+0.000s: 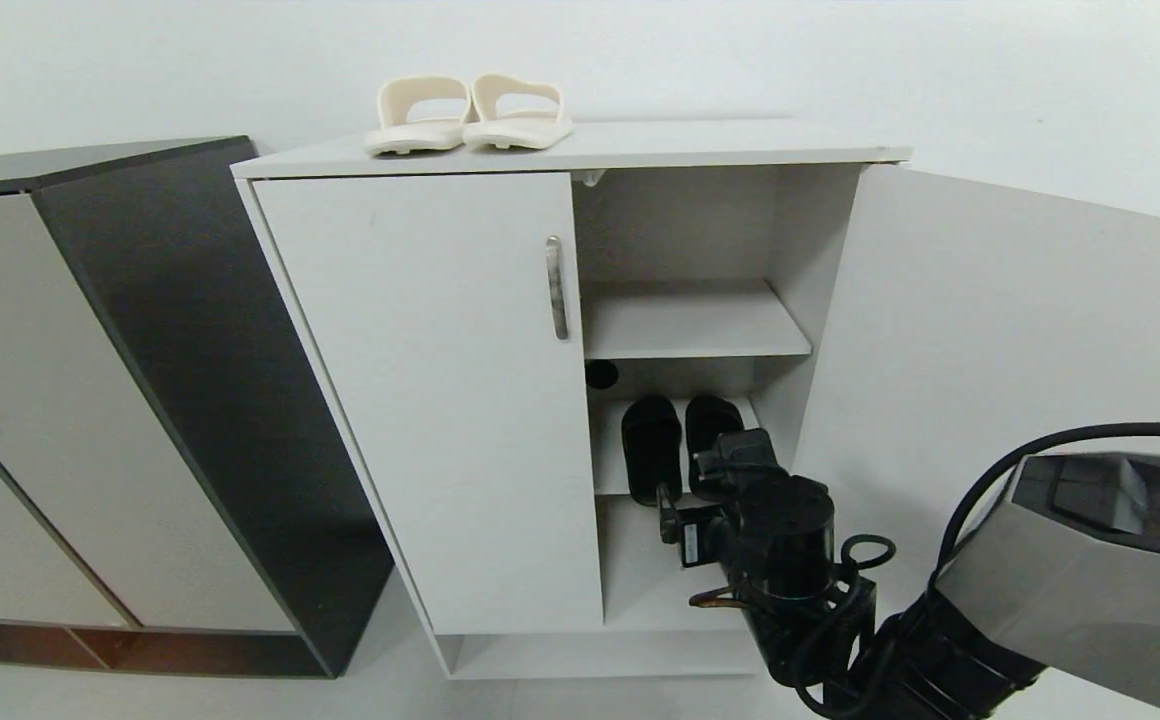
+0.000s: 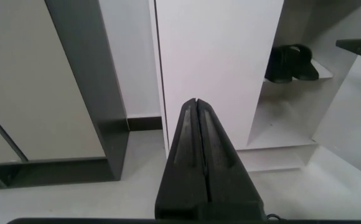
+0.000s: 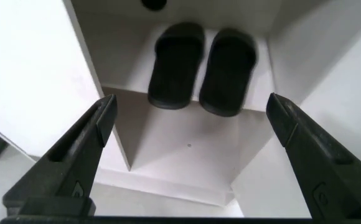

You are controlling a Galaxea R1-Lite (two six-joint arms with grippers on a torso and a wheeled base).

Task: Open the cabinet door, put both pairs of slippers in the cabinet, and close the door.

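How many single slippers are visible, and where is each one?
4. Two cream slippers, left and right, sit on top of the white cabinet; two black slippers, left and right, sit on its lower shelf. The closed door may hide more.

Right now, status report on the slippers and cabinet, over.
Right end effector open, empty; left end effector shut, empty. Black slippers on a shelf inside; cream slippers atop the cabinet. Right door open, path clear.
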